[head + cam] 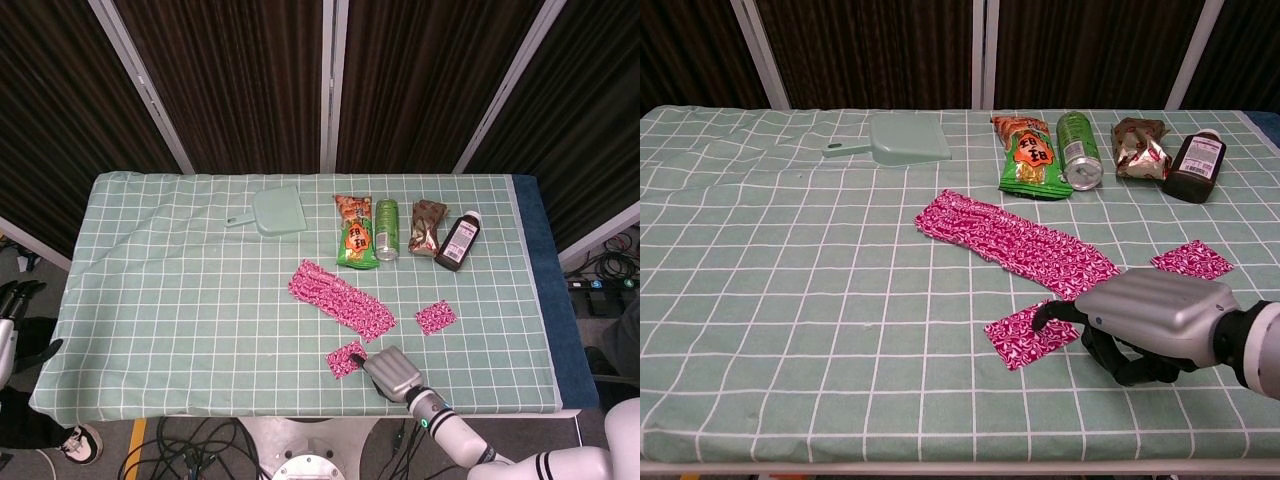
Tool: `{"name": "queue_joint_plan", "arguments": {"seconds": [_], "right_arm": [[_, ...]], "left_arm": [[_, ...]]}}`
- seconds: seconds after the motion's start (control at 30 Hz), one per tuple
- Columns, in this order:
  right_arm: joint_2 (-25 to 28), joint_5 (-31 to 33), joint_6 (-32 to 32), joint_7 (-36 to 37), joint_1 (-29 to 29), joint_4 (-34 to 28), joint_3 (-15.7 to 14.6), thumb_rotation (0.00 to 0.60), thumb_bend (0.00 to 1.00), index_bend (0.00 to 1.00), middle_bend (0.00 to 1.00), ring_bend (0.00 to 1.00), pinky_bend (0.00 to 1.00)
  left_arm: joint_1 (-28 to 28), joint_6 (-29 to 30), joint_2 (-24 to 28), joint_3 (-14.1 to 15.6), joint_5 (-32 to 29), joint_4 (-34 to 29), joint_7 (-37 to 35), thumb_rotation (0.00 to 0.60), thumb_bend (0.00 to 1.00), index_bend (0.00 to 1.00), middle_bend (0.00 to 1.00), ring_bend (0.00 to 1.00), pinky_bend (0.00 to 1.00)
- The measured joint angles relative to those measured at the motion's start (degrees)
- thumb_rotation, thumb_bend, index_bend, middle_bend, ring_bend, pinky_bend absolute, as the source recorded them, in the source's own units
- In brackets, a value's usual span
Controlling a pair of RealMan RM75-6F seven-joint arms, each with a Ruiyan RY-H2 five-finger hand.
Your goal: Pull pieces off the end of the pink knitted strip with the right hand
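Observation:
The pink knitted strip (340, 297) (1015, 243) lies slanted in the middle of the table. A small pink piece (345, 360) (1030, 338) lies flat just in front of the strip's right end, apart from it. My right hand (393, 370) (1150, 320) rests low on the table to the right of this piece, with one dark fingertip (1041, 316) pressing on its edge and the other fingers curled under. Another torn pink piece (435, 317) (1192, 258) lies further right. My left hand (10, 325) hangs off the table's left edge, holding nothing, fingers apart.
Along the back stand a green dustpan (272, 212), a green snack bag (355, 234), a green can (386, 229) lying down, a brown wrapper (427, 225) and a dark bottle (459, 241). The checked cloth (180, 300) covers the table; its front edge is close to my right hand.

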Motion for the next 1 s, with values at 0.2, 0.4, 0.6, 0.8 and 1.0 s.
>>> {"name": "queue_joint_plan", "arguments": {"seconds": [0.2, 0.4, 0.6, 0.8, 1.0], "right_arm": [[0.4, -1.1, 1.0, 0.3, 0.2, -1.1, 0.7, 0.6, 1.0, 0.18, 0.98, 0.94, 0.88], [3.4, -4.1, 5.1, 1.9, -1.1, -2.4, 1.5, 0.6, 1.0, 0.19, 0.98, 0.94, 0.88], [6.6, -12.8, 14.2, 5.4, -4.7, -1.3, 2.4, 0.6, 1.0, 0.21, 0.98, 0.94, 0.88], [10.0, -23.3, 26.2, 15.3, -10.4, 4.7, 3.3, 0.6, 0.51, 0.24, 0.66, 0.62, 0.68], [16.3, -27.9, 33.9, 24.6, -17.6, 12.3, 3.1, 0.6, 0.17, 0.08, 0.15, 0.05, 0.16]], "left_arm": [[0.2, 0.2, 0.2, -0.1, 0.0, 0.1, -0.3, 0.6, 0.15, 0.17, 0.15, 0.1, 0.27], [0.2, 0.1, 0.1, -0.1, 0.0, 0.2, -0.3, 0.6, 0.15, 0.17, 0.15, 0.1, 0.27], [-0.1, -0.3, -0.4, 0.1, 0.3, 0.2, 0.3, 0.6, 0.15, 0.17, 0.15, 0.1, 0.27], [-0.3, -0.6, -0.9, 0.1, 0.6, -0.2, 1.4, 0.6, 0.15, 0.17, 0.15, 0.1, 0.27], [-0.6, -0.6, -1.2, 0.3, 1.1, -1.1, 2.8, 0.6, 0.15, 0.17, 0.15, 0.1, 0.27]]}}
